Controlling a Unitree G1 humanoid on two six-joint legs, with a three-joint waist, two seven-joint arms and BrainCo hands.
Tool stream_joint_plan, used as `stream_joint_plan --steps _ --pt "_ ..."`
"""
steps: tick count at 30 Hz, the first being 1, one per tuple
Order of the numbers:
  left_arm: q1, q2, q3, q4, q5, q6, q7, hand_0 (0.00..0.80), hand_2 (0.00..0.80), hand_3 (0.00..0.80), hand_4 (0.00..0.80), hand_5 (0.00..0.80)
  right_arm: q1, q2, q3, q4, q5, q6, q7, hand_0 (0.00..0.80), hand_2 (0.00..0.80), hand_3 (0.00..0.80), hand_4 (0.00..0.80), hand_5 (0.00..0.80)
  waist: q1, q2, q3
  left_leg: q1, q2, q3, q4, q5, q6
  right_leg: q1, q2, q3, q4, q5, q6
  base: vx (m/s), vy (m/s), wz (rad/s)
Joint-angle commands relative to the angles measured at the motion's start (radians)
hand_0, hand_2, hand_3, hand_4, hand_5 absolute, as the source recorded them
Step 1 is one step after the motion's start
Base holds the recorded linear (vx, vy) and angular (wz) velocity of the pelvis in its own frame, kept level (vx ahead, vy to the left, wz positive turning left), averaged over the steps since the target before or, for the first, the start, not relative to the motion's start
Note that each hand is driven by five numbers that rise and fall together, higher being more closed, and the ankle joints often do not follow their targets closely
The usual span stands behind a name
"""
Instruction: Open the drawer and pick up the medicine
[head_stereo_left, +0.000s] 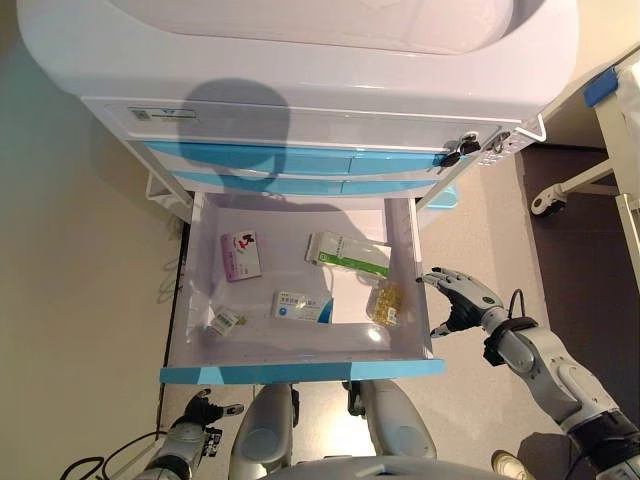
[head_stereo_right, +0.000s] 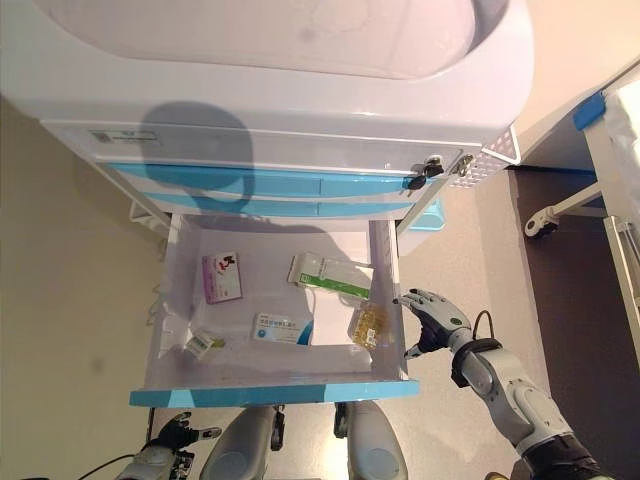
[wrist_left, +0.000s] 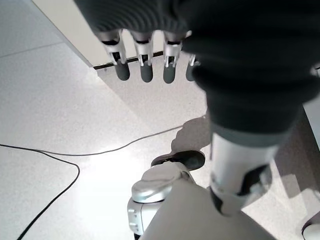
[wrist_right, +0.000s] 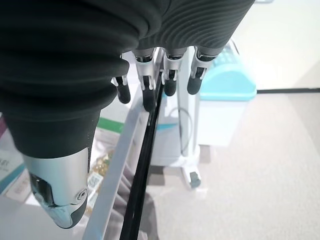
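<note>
Drawer (head_stereo_left: 300, 355) open, medicine boxes (head_stereo_left: 301, 306) inside; right hand (head_stereo_left: 462, 297) beside it, fingers relaxed, empty.

One open drawer (head_stereo_left: 300, 368), three medicine boxes (head_stereo_left: 240, 255), perhaps two small packets (head_stereo_left: 385, 303)

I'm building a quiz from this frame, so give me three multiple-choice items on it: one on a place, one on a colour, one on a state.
1. Where is the right hand?
A. inside the drawer
B. outside the drawer's right wall
C. on the cart top

2. What colour is the drawer front?
A. blue
B. red
C. black

3. What does the left hand hold?
A. the pink box
B. nothing, fingers straight
C. the drawer handle

Key: 1 B, the hand shows beside the wall, over the floor. 2 A, the front edge is blue. 3 B, its wrist view shows only floor past the fingers.
</note>
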Motion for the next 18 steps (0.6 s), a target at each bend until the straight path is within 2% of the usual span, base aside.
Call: stream_joint_plan --steps 1,10,18 --pt "0.026 -0.008 0.019 0.031 0.018 -0.002 0.025 0.0 0.0 0.0 0.0 0.0 -0.027 0.023 0.059 -0.058 0.009 -0.042 -0.071 0.0 0.0 0.0 0.0 0.0 0.021 -0.014 -0.049 -0.042 -0.054 0.0 0.059 -0.054 0.033 -0.031 -0.04 0.018 0.015 0.08 0.09 0.0 0.0 0.0" --pt "0.024 -0.014 0.009 0.025 0.017 -0.006 0.049 0.0 0.0 0.0 0.0 0.0 -0.021 0.007 0.071 -0.051 -0.061 -0.053 -0.151 0.0 0.0 0.0 0.0 0.0 0.023 -0.016 -0.052 -0.042 -0.054 -0.006 0.06 -0.055 0.031 -0.028 -0.037 0.015 0.02 0.074 0.088 0.0 0.0 0.0" --pt "0.024 -0.022 0.002 0.034 0.016 -0.008 0.066 0.0 0.0 0.0 0.0 0.0 -0.032 0.022 0.119 -0.061 -0.044 -0.066 -0.176 0.0 0.0 0.0 0.0 0.0 0.026 -0.013 -0.056 -0.042 -0.055 -0.013 0.062 -0.055 0.03 -0.03 -0.037 0.011 0.027 0.069 0.087 0.0 0.0 0.0"
